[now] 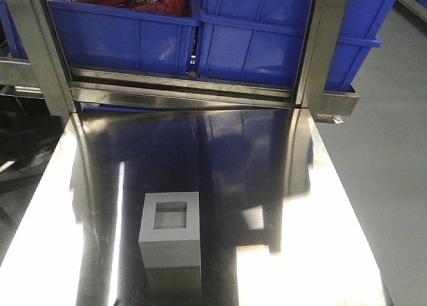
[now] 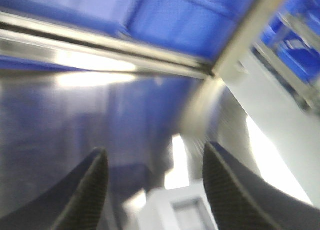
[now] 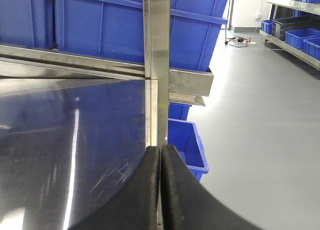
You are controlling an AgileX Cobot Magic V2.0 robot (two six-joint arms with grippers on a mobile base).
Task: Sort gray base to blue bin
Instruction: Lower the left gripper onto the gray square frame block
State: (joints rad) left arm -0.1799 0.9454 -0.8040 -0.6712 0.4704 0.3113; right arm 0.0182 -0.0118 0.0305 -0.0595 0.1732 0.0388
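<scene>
Front-facing view: base (image 1: 170,229) sits pocket-up near the bench (image 1: 320,206) front edge, looks stiff and light, I'd grab its plain sides; left fingers (image 2: 92,190) spread, right fingers (image 3: 172,190) clenched empty.

The gray base (image 1: 170,234) is plain matte gray, the blue bin (image 1: 257,46) glossy blue, the table (image 1: 267,166) mirror-bright silver.

surface: polished steel table (image 1: 233,153) | on it: gray base (image 1: 170,229), pocket up
</scene>
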